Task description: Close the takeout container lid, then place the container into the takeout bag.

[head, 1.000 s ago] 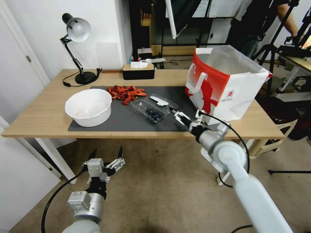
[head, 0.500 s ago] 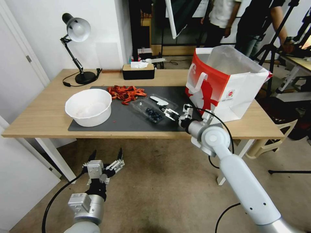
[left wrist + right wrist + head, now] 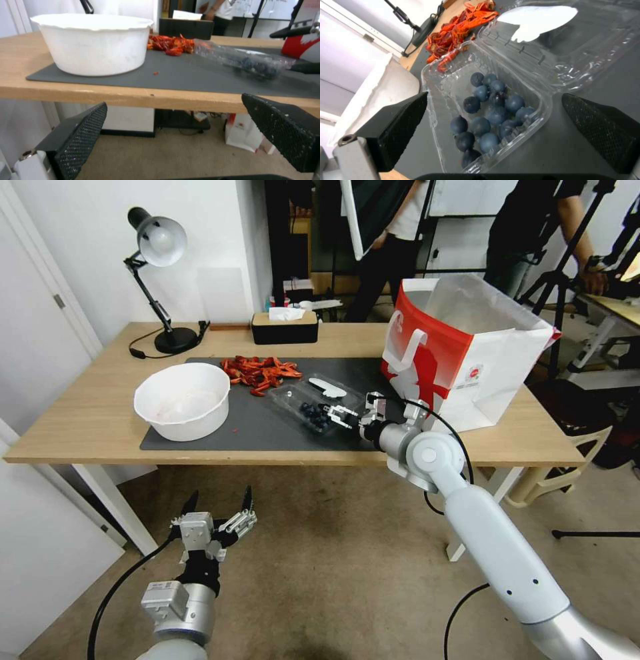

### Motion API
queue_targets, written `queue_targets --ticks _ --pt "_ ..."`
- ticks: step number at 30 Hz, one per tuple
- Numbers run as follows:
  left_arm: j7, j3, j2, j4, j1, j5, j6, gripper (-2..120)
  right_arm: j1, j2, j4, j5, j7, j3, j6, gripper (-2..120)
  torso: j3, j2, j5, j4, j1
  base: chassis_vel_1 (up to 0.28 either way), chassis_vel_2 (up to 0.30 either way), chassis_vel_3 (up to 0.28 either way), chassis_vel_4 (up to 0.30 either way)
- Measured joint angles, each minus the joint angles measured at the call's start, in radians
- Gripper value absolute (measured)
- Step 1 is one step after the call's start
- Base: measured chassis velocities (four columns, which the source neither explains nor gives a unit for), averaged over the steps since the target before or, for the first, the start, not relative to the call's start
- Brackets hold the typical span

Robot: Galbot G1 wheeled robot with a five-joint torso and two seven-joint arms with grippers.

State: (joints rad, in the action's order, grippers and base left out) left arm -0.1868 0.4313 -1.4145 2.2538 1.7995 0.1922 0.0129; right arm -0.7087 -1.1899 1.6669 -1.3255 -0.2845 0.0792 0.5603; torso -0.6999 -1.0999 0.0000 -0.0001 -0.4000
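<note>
Two steps of the task are left undone: the small clear plastic clamshell takeout container (image 3: 312, 413) with dark blueberries lies open at the middle of the head view on the dark grey mat (image 3: 267, 430), its clear hinged lid (image 3: 331, 389) with the white oblong label folded back flat beyond it, and the large red and white paper takeout bag (image 3: 467, 357) stands empty-mouthed in the upper right of that frame, well apart from the box. The right gripper (image 3: 335, 415) is seen just beside the container's near right edge with its jaws spread wide and nothing held between them. The left gripper (image 3: 217, 507) is parked low in the lower left of the head view, under the table edge, its jaws likewise wide and empty. In the right wrist view the blueberries (image 3: 488, 117) and the lid's label (image 3: 538, 21) are shown close up, with the black pads (image 3: 400, 125) flanking the tray. In the left wrist view the big white round bowl (image 3: 95, 43) is shown side-on at table height, with the red scraps (image 3: 170, 45) behind it.
</note>
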Motion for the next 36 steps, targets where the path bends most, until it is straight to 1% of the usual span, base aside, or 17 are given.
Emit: queue_targets --ticks 14,21,24,27,28,36 --pt "-0.001 0.001 -0.006 0.004 0.007 -0.002 0.013 100 0.043 -0.025 -0.051 -0.002 -0.017 -0.043 0.013 100 0.0 0.0 0.0 0.0 0.0 0.0 0.0 0.0 0.0" --pt "-0.002 0.003 -0.008 0.008 0.011 -0.003 0.018 100 0.064 -0.034 -0.073 0.009 0.008 -0.062 0.009 100 0.0 0.0 0.0 0.0 0.0 0.0 0.0 0.0 0.0" --pt "-0.002 0.002 -0.011 0.008 0.014 -0.007 0.022 100 0.069 -0.036 -0.081 0.032 0.031 -0.072 0.001 100 0.0 0.0 0.0 0.0001 0.0 0.0 0.0 0.0 0.0" --pt "-0.002 -0.002 -0.016 0.006 0.017 -0.012 0.028 100 0.068 -0.037 -0.084 0.094 0.082 -0.084 -0.024 100 0.0 0.0 0.0001 0.0001 0.0 0.0 0.0 0.0 0.0" --pt "-0.002 -0.002 -0.016 0.006 0.017 -0.012 0.028 100 0.068 -0.037 -0.084 0.094 0.082 -0.084 -0.024 100 0.0 0.0 0.0001 0.0001 0.0 0.0 0.0 0.0 0.0" --pt "-0.003 -0.007 -0.017 0.0 0.017 -0.016 0.03 100 0.037 -0.031 -0.036 0.122 0.099 -0.091 -0.04 100 0.0 0.0 0.0 0.0 0.0 0.0 0.0 0.0 0.0"
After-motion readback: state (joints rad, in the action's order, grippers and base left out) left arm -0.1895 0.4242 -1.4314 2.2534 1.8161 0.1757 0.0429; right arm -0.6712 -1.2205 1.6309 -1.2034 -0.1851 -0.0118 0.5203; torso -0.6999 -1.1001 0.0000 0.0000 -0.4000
